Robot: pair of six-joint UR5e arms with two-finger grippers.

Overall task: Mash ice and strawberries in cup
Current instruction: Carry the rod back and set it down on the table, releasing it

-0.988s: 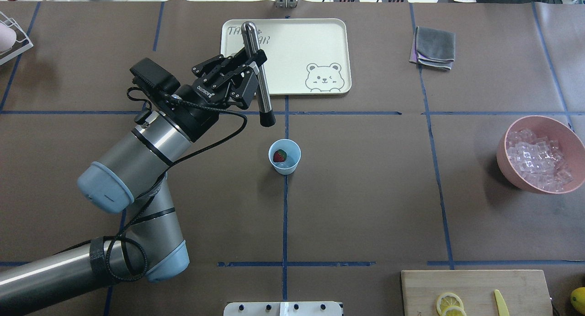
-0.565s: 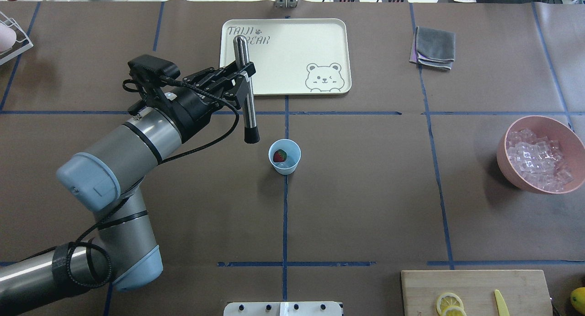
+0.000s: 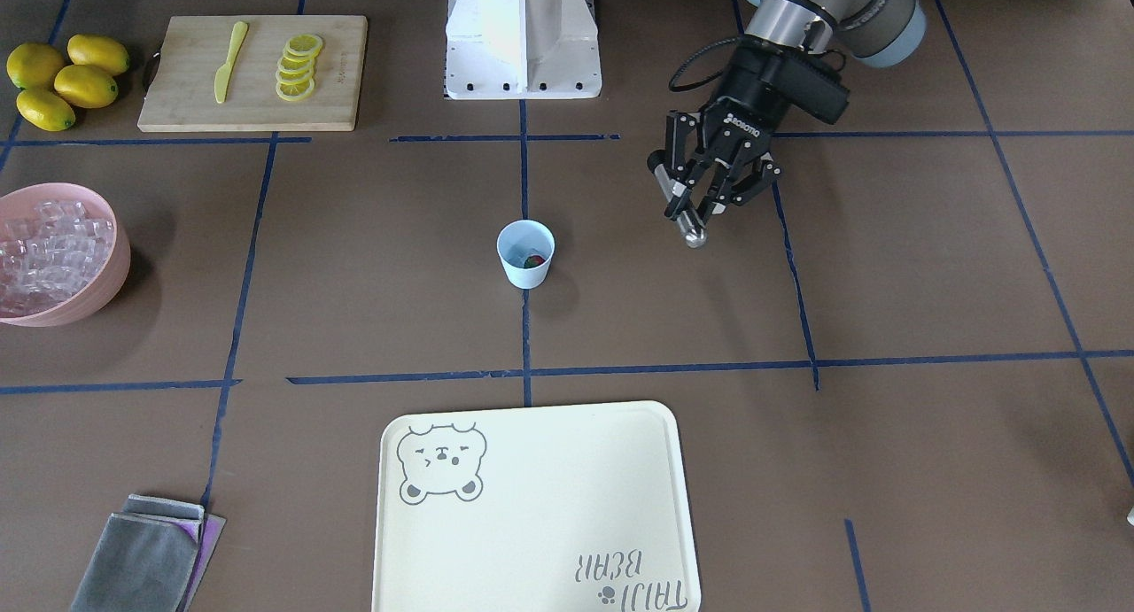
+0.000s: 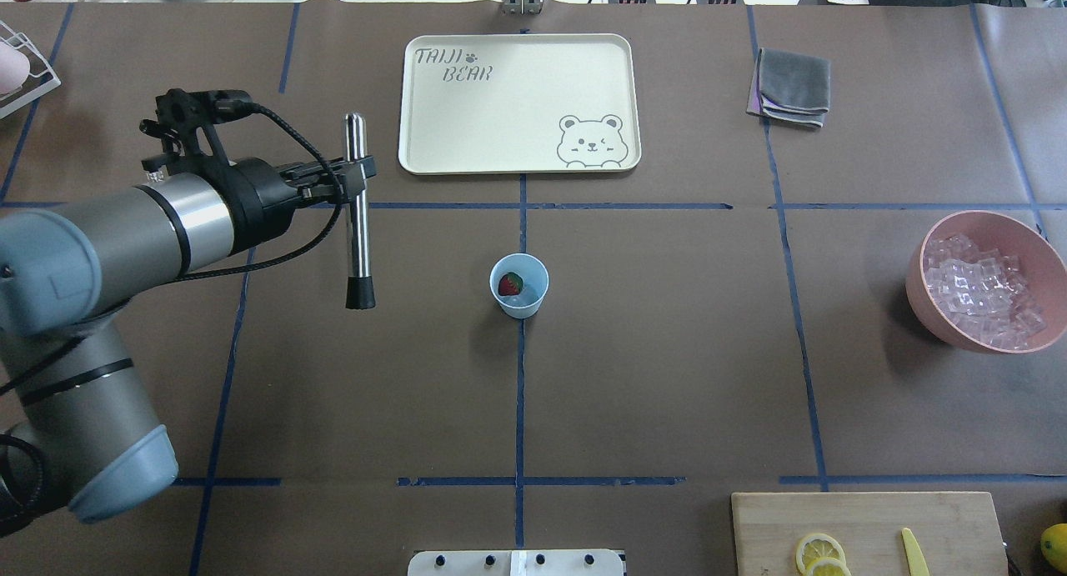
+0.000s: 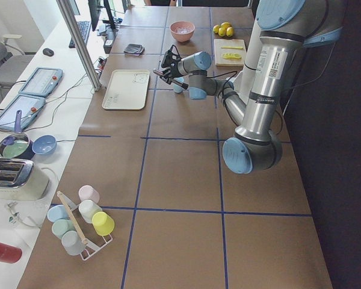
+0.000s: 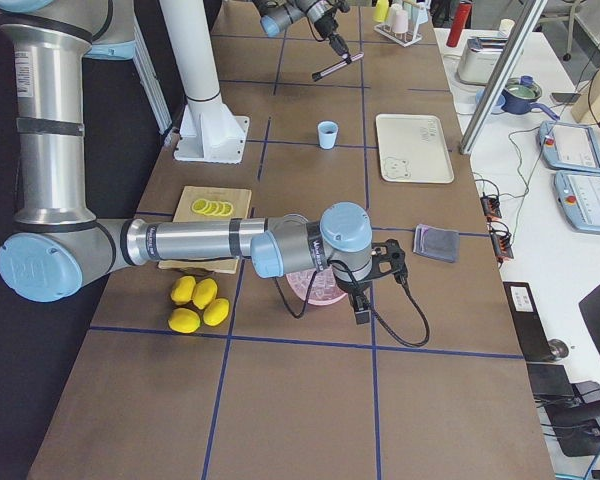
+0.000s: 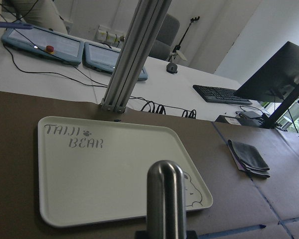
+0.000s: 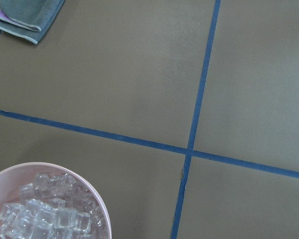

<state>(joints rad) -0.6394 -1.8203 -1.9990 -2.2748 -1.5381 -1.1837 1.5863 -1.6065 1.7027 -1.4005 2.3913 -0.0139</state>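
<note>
The pale blue cup (image 4: pixel 518 297) stands at the table's middle with one dark red strawberry (image 4: pixel 509 285) inside; both show in the front view, cup (image 3: pixel 525 267) and strawberry (image 3: pixel 533 260). No ice shows in the cup. The ice (image 4: pixel 984 288) fills a pink bowl (image 4: pixel 934 309) at the right. My left gripper (image 4: pixel 359 178) is shut on a steel muddler (image 4: pixel 359 234) with a black tip, held above the table to the cup's left. My right gripper (image 6: pixel 361 308) shows only in the exterior right view, by the pink bowl; I cannot tell its state.
A cream tray (image 4: pixel 517 101) lies at the far middle, a folded grey cloth (image 4: pixel 792 84) at the far right. A cutting board (image 4: pixel 867 530) with lemon slices and a yellow knife sits near right. Lemons (image 3: pixel 62 76) lie beside it. A cup rack (image 5: pixel 81 223) stands far left.
My left arm has swung left and back from the tray with the muddler. The muddler's black tip has moved from just beside the cup to well left of it.
</note>
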